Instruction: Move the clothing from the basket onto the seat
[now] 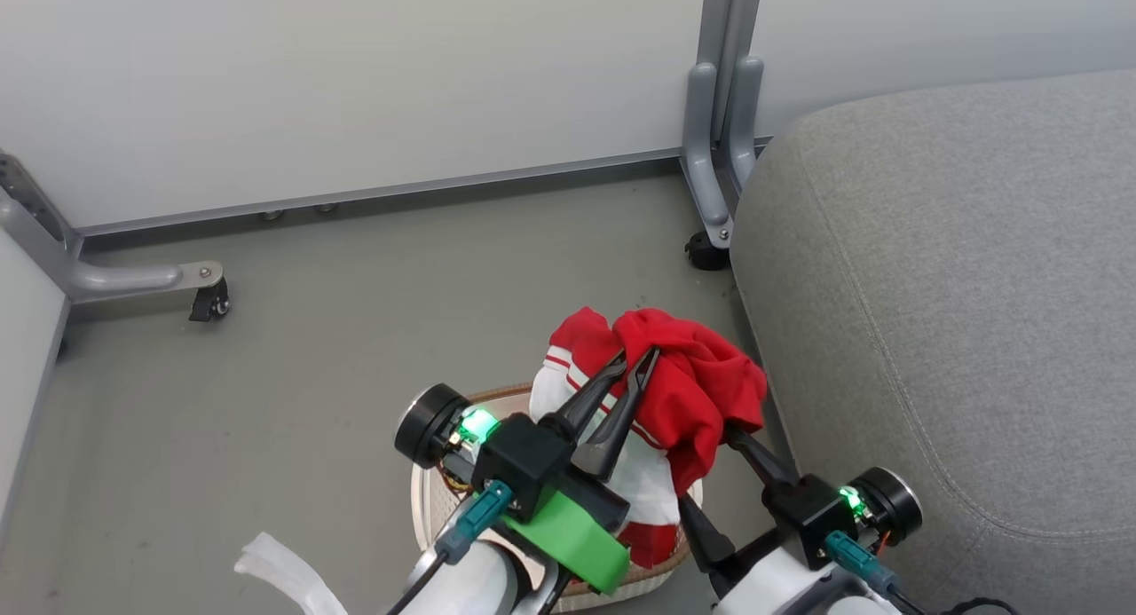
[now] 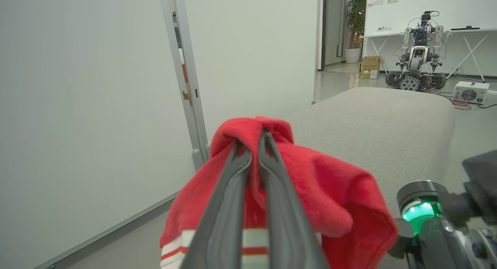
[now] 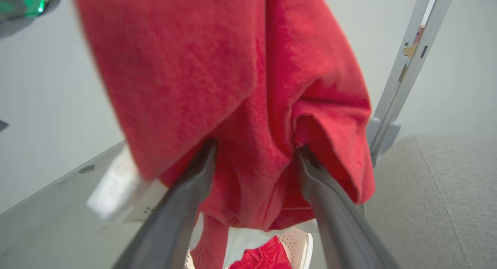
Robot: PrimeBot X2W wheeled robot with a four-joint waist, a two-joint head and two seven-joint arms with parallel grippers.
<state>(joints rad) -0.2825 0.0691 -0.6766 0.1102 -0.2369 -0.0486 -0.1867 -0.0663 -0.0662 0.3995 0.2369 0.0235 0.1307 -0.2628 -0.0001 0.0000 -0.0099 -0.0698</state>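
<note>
Grey floor (image 1: 355, 349) and a white partition (image 1: 355, 82) framed the head view. There the left gripper (image 1: 637, 358) was clamped shut on a bunched fold of red clothing (image 1: 701, 384), held up above the basket (image 1: 424, 508). The basket stood on the floor just beside the seat (image 1: 958, 287). The high pinch probably served to let the white-striped tail hang toward the basket rather than drag. The right gripper (image 1: 707, 466) sat under the hanging cloth, which hid its tips.

From the left wrist, the two dark fingers met almost tip to tip, with red fabric nipped between them and draped down either side. The grey seat stretched away to the right beyond, and a second robot (image 2: 417, 55) stood in the far room.

From the right wrist, the fingers stood spread wide. Cloth sagged between and over them but was not squeezed, and they seemed placed to close on the cloth and grip it. Underneath, what looked like a second red piece (image 3: 264, 257) lay in the basket. On this showing the job was barely under way, with one garment aloft and not yet on the seat, and one waiting.
</note>
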